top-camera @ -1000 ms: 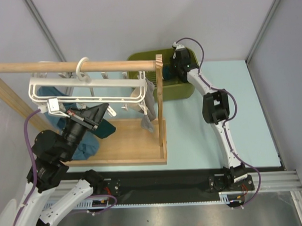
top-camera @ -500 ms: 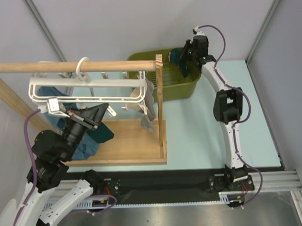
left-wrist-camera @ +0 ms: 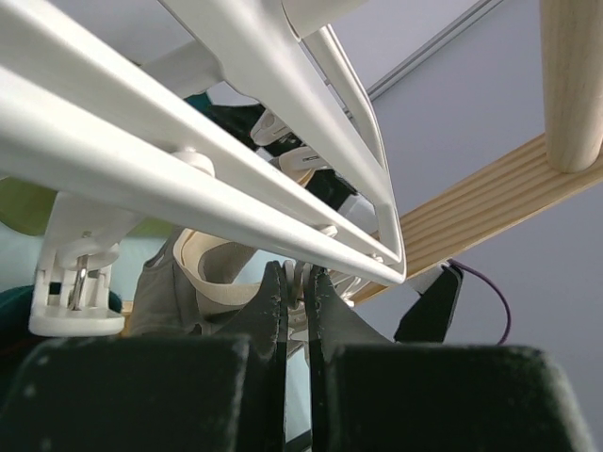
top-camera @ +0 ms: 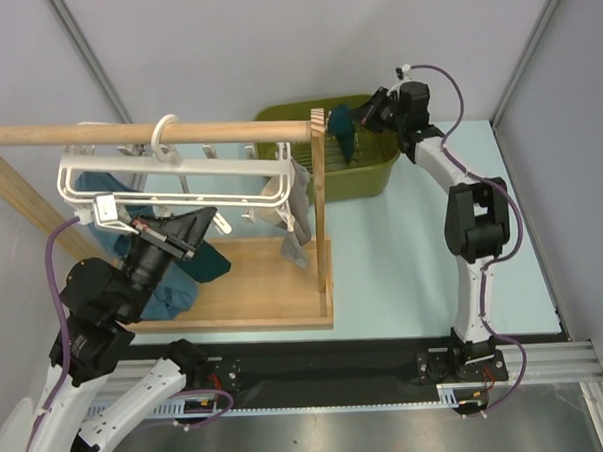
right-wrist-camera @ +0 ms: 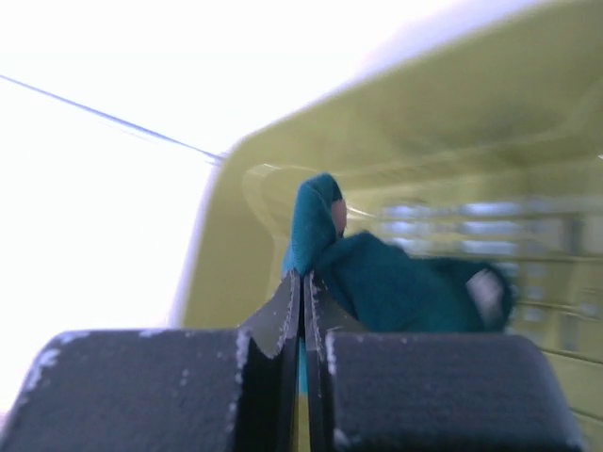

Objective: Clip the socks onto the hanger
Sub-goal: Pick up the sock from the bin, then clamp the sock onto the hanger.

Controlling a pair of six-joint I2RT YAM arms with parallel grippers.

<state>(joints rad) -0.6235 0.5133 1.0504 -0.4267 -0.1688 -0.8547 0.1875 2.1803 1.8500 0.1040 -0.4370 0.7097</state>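
The white hanger [top-camera: 169, 170] hangs by its ring from the wooden rod; its bars [left-wrist-camera: 236, 179] fill the left wrist view. Beneath it, my left gripper [top-camera: 213, 222] [left-wrist-camera: 295, 278] is shut on a white clip peg [left-wrist-camera: 300, 271]. My right gripper [top-camera: 365, 111] [right-wrist-camera: 303, 278] is shut on a dark teal sock [top-camera: 344, 124] [right-wrist-camera: 396, 282], which dangles over the green basket near the rack's post. A grey sock [top-camera: 298, 201] [left-wrist-camera: 160, 282] hangs at the hanger's right end. More teal socks [top-camera: 110, 237] hang at its left side, and another [top-camera: 208, 262] sits under my left gripper.
The wooden rack has a rod [top-camera: 77, 134], an upright post [top-camera: 319, 195] and a flat base [top-camera: 264, 288]. The olive green basket [top-camera: 371, 173] [right-wrist-camera: 236, 245] stands behind the post on the pale blue table. Grey walls close in on both sides.
My right arm has lifted the teal sock out of the basket and straightened up, carrying it up and slightly right. The left arm has stayed still on the peg.
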